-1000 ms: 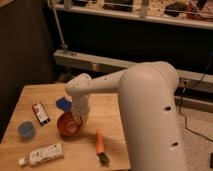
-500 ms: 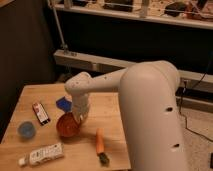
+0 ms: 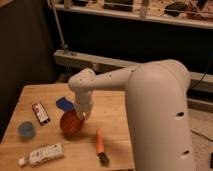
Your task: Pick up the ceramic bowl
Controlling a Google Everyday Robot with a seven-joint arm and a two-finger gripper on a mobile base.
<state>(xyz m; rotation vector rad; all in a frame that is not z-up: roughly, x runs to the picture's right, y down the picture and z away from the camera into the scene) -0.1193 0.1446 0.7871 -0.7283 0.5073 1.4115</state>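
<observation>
The ceramic bowl [image 3: 70, 123] is a glossy orange-red round bowl held just above the wooden table [image 3: 115, 107], near the middle. My gripper [image 3: 83, 114] hangs from the big white arm and reaches down onto the bowl's right rim. The arm's wrist covers the gripper. The small blue cup [image 3: 26, 130] stands at the left, well apart from the bowl.
A blue flat object [image 3: 64, 103] lies just behind the bowl. A dark-ended white snack bar [image 3: 40, 112] lies at the left. A white packet [image 3: 42, 154] lies near the front edge. An orange carrot-like item [image 3: 100, 144] lies right of the bowl. A shelf rack stands behind the table.
</observation>
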